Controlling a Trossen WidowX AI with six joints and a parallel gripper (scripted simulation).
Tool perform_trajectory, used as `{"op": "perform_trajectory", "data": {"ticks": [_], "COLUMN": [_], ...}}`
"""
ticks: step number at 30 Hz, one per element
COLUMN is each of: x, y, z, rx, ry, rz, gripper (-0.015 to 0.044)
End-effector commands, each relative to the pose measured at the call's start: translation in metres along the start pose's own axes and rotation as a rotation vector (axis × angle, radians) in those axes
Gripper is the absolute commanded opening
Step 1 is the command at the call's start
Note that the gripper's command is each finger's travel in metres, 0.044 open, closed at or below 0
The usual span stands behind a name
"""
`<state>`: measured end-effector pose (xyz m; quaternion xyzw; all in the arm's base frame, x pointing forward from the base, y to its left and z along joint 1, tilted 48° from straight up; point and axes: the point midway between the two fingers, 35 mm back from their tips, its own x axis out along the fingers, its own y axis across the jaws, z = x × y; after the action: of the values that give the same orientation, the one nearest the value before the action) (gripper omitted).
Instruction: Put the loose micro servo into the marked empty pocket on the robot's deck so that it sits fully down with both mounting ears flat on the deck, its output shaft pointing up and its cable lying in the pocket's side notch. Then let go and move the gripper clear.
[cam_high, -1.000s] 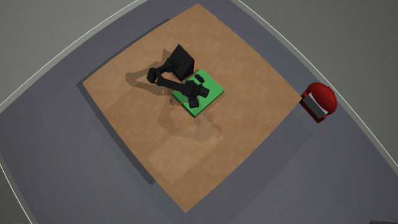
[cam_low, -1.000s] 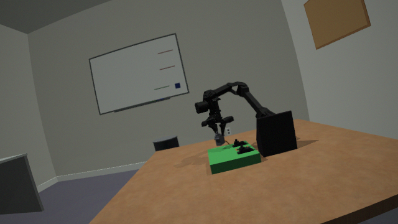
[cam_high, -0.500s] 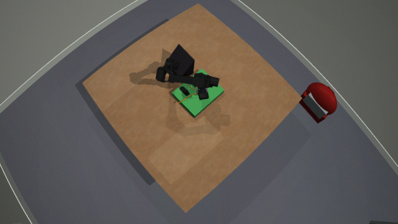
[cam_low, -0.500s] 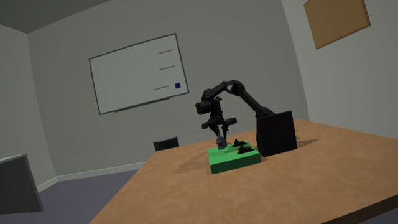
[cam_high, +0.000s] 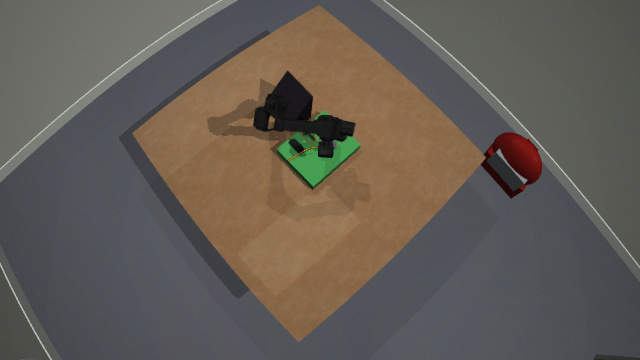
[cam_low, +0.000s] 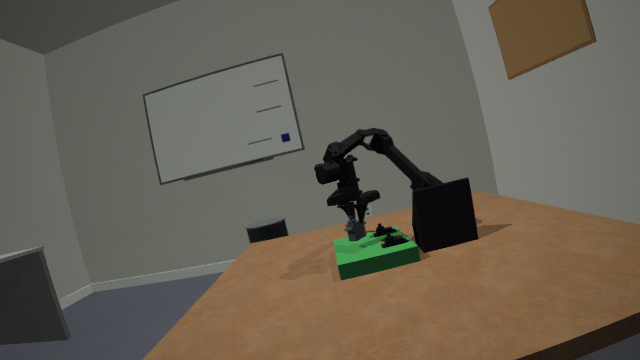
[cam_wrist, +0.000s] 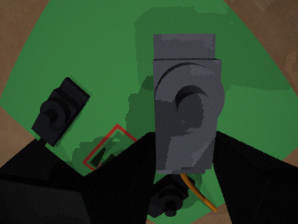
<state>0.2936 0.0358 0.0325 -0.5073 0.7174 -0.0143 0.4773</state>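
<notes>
One grey micro servo (cam_high: 334, 145) (cam_low: 355, 231) (cam_wrist: 187, 115) is nearest the wrist camera, shaft upward, pinched by partly open fingers (cam_low: 361, 212). Its orange cable (cam_high: 302, 151) (cam_wrist: 197, 192) trails behind. Beyond lies the green deck (cam_high: 314, 175) (cam_low: 380, 262) (cam_wrist: 100, 50), where the red-edged pocket (cam_high: 309, 137) (cam_wrist: 100, 143) sits off to one side, unfilled, between two black units (cam_low: 395, 240) (cam_wrist: 54, 112); the bench (cam_high: 400, 150) (cam_low: 450, 290) (cam_wrist: 20, 25) is under everything. I judge this the alignment step: shift over the pocket, turn to match its outline, guide cable to notch, then lower.
</notes>
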Motion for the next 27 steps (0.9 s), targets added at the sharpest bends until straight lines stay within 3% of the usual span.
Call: {"op": "perform_trajectory", "data": {"ticks": [1,19,27], "x": [-0.0019,-0.0018,-0.0018], "y": [0.001,0.0009,0.0023], "z": [0.0018,0.0018,0.0005], "rx": [0.13,0.749,0.772], "ry": [-0.008,-0.008,-0.008], "rz": [0.002,0.005,0.005], "gripper": [0.0,0.0,0.0]}}
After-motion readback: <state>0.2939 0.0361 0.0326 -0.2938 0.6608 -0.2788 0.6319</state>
